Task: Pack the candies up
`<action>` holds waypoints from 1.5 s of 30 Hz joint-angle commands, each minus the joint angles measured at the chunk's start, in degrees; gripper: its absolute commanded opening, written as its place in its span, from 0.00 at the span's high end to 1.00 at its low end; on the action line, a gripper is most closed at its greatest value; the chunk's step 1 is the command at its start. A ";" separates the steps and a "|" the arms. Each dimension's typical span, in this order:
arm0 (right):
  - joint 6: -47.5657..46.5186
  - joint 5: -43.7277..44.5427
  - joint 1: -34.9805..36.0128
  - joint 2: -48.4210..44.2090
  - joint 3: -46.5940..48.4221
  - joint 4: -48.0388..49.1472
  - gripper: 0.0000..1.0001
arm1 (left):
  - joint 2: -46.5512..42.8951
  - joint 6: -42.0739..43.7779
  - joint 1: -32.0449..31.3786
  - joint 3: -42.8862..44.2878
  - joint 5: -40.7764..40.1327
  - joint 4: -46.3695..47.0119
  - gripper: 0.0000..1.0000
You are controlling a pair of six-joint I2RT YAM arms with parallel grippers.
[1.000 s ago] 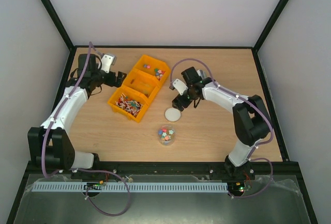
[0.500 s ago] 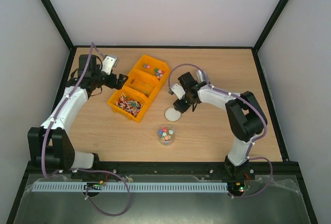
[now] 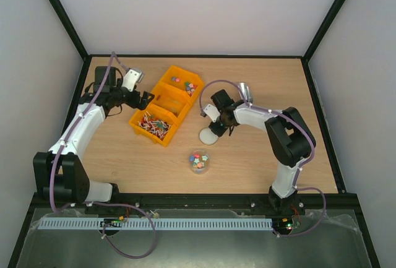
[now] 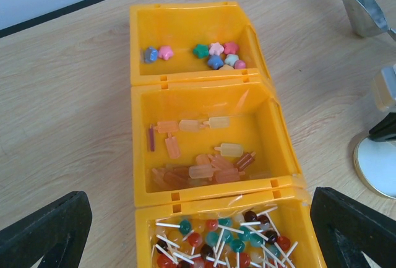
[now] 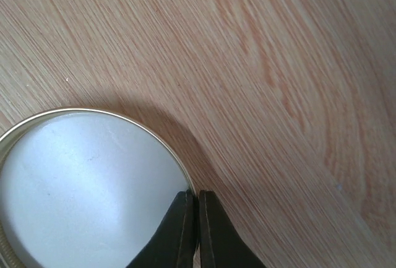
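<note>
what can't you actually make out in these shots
The jar shows only in the top view, too small to count its candies.
The lid is cut by the right wrist view's left and bottom edges; whether the right claw holds it clear of the table is unclear.
The lollipop compartment is cut by the left wrist view's bottom edge.
The scoop has its handle running off that view's right edge.
</note>
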 commanded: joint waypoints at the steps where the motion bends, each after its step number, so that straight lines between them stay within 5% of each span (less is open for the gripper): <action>1: -0.45 -2.27 -1.21 1.96 1.80 -4.97 0.98 | 0.70 3.05 -0.12 2.26 1.63 -3.15 0.01; 10: 2.26 -14.92 -7.74 1.51 14.07 -14.48 0.99 | 0.57 10.36 -0.49 3.57 4.23 -5.71 0.01; 17: -1.47 -33.48 -11.11 -0.12 24.59 -29.81 0.99 | -3.14 32.33 -3.81 4.19 10.17 -15.74 0.01; 23: -3.77 -46.29 -11.03 -0.50 26.08 -40.51 0.98 | -9.51 45.55 -15.01 -1.41 10.88 -13.84 0.02; 31: -8.08 -53.34 -8.30 -0.69 24.61 -47.49 0.99 | -10.18 49.65 -28.44 -4.12 7.34 -4.01 0.07; 35: -9.13 -54.37 -7.13 -0.92 24.13 -48.84 0.99 | -8.81 50.32 -32.60 -3.19 6.57 -3.58 0.16; 45: -14.39 -57.24 -6.16 0.26 24.22 -53.84 0.99 | -8.99 49.63 -38.25 -1.92 5.24 -5.78 0.60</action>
